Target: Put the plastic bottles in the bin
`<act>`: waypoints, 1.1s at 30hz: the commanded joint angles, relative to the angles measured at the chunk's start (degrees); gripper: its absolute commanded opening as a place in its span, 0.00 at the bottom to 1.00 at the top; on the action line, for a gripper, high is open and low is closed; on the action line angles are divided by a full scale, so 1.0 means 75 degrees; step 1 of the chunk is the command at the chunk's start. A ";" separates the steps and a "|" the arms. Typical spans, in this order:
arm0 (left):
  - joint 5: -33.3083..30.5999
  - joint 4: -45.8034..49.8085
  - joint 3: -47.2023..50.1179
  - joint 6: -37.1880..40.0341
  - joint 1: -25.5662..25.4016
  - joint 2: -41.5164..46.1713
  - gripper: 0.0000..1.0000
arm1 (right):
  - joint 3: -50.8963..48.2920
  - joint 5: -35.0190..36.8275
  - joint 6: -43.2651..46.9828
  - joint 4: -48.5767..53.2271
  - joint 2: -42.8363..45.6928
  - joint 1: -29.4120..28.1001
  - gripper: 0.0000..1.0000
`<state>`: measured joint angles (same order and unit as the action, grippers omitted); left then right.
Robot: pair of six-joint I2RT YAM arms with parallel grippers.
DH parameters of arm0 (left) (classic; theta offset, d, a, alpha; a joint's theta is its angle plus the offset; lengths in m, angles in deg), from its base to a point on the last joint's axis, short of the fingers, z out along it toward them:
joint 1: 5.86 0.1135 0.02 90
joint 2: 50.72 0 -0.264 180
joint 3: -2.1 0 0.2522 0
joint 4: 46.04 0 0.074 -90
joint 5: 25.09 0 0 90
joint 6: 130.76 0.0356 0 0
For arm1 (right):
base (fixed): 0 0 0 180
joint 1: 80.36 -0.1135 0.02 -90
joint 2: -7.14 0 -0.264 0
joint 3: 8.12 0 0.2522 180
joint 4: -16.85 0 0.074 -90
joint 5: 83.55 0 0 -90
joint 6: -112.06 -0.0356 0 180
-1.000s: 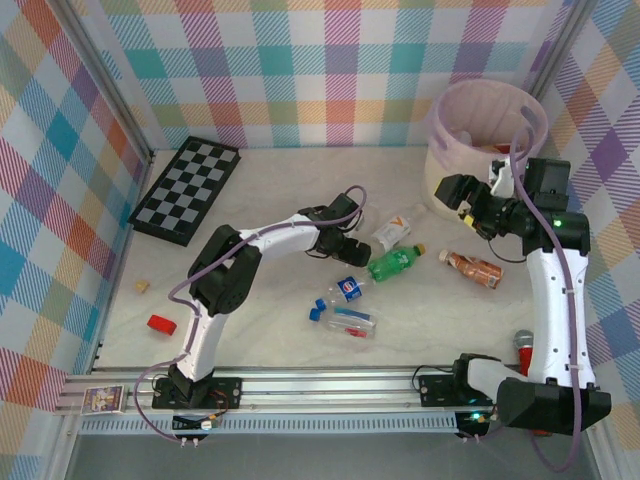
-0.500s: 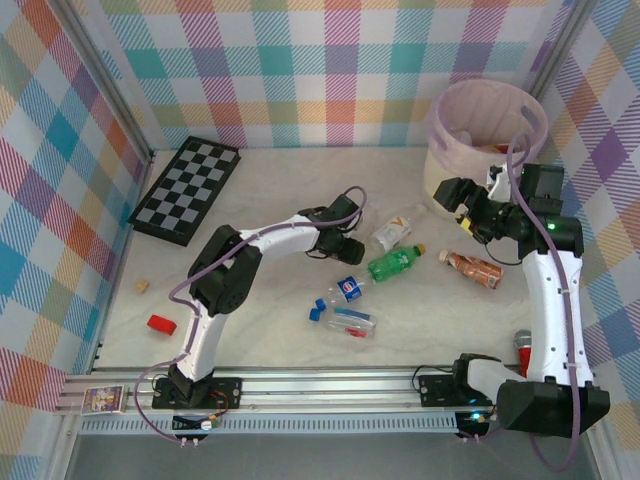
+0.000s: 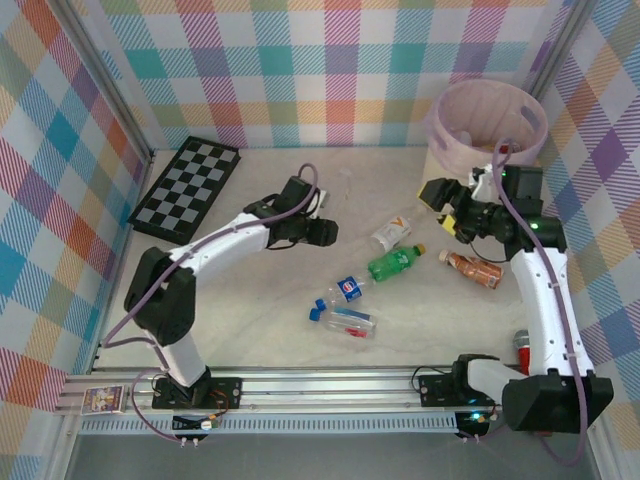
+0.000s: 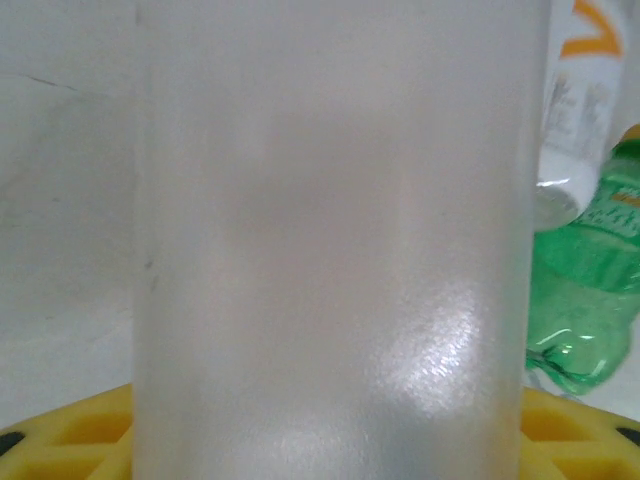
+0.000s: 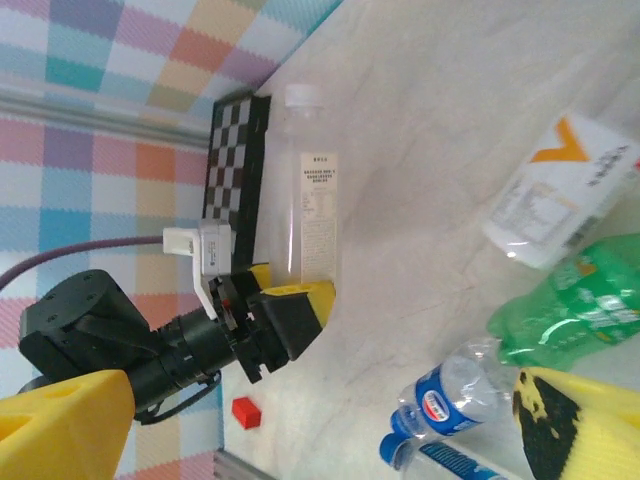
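Left jaws: drawn in narrow on a clear bottle (image 5: pixel 303 190) with a white cap; the left gripper (image 3: pixel 322 232) reaches out over mid-table, and the frosted body sits between its yellow fingers (image 4: pixel 70 440).
Right jaws: spread wide with nothing in them; the right gripper (image 3: pixel 443 207) hangs on the near side of the bin.
Far left: a chessboard (image 3: pixel 187 190) lies flat near the left wall, with a red block (image 3: pixel 160 323) nearer the arm bases.
Open room: bare table (image 3: pixel 250 290) lies between the chessboard, the left arm and the loose bottles.
Centre bottles: a blue-label bottle (image 3: pixel 345 289) lies on its side, and a clear one with red marks (image 3: pixel 352 322) lies just nearer.
Centre-right bottles: a green bottle (image 3: pixel 397 262) lies touching or just beside a white-label bottle (image 3: pixel 392 233).
Right bottle: a brown bottle (image 3: pixel 473 268) lies on its side just left of the right forearm.
Bin (image 3: pixel 438 112): stands upright in the far right corner, close to both walls, a pink liner over its rim; its contents cannot be made out.
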<state>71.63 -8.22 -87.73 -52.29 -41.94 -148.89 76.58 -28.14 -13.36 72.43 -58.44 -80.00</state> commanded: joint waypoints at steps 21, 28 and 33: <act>0.1935 -0.1928 0.1777 -0.0311 -0.0258 0.1538 0.27 | 0.2514 0.0814 -0.0521 -0.1271 -0.4607 -0.3093 0.91; 0.1799 -0.1953 0.1764 -0.0321 -0.0307 0.1440 0.28 | 0.2225 0.1132 -0.0483 -0.1235 -0.4420 -0.3118 0.66; 0.1858 -0.1965 0.1642 -0.0367 -0.0345 0.1368 0.36 | 0.2254 0.1363 -0.0320 -0.1097 -0.4275 -0.3105 0.61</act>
<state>85.90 -22.21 -74.14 -55.29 -43.77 -138.02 93.47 -20.68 -17.18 63.01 -92.82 -103.26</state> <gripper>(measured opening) 0.564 0.628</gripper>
